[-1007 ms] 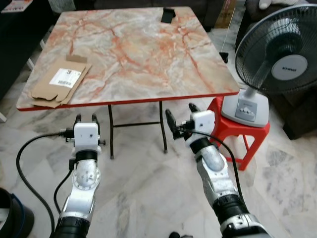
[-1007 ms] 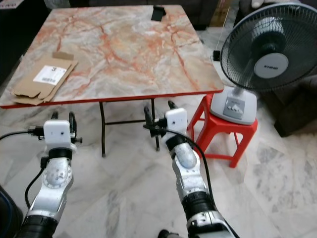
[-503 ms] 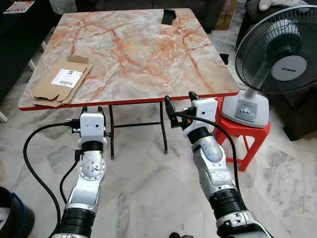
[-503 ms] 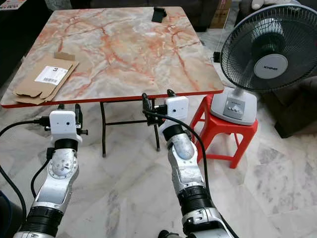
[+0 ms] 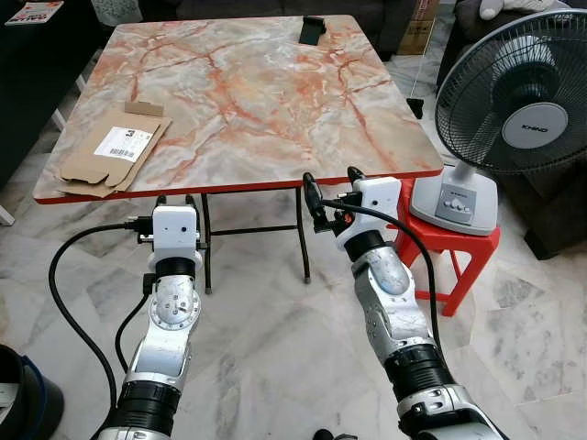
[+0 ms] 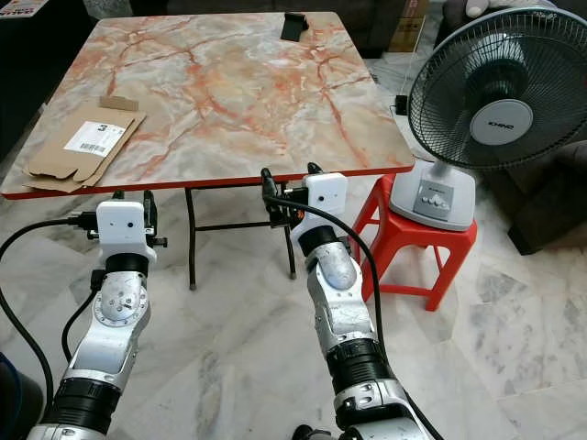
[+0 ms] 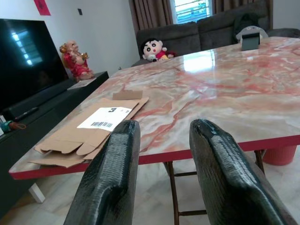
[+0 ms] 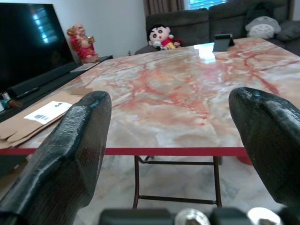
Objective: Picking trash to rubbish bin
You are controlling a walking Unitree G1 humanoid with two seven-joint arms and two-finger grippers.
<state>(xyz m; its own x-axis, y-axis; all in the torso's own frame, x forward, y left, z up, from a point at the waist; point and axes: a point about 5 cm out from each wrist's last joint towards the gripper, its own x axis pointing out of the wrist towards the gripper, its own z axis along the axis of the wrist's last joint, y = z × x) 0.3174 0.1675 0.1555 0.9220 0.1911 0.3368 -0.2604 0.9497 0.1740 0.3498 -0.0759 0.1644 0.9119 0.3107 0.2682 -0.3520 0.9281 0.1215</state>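
The trash is a flattened cardboard box [image 5: 112,151] with a white label [image 5: 123,144] on top. It lies on the marble-pattern table [image 5: 275,101], at the near corner on the robot's left, and its edge reaches a little over the red rim of the table. In the left wrist view the same cardboard [image 7: 89,132] lies flat, with some flaps folded loosely at the near end.

The left gripper [image 5: 174,202] is just in front of the table edge, below the cardboard and a little to the right of it. It does not touch the cardboard. Its two black fingers [image 7: 108,183] stand apart with a narrow gap and hold nothing. The right gripper [image 5: 331,186] is also near the front edge of the table, more toward the right corner. Its fingers [image 8: 68,154] are wide apart and empty.

At the far side of the table stands a small black object [image 5: 313,27]. On the right of the table there is a standing fan [image 5: 518,101] on a red plastic stool [image 5: 449,247]. The floor [image 5: 266,339] is light marble tile. Behind the table, the wrist views show a dark sofa [image 7: 187,35] with soft toys [image 7: 152,48] and a black television [image 7: 28,58] with a small figurine [image 7: 75,60] beside it.
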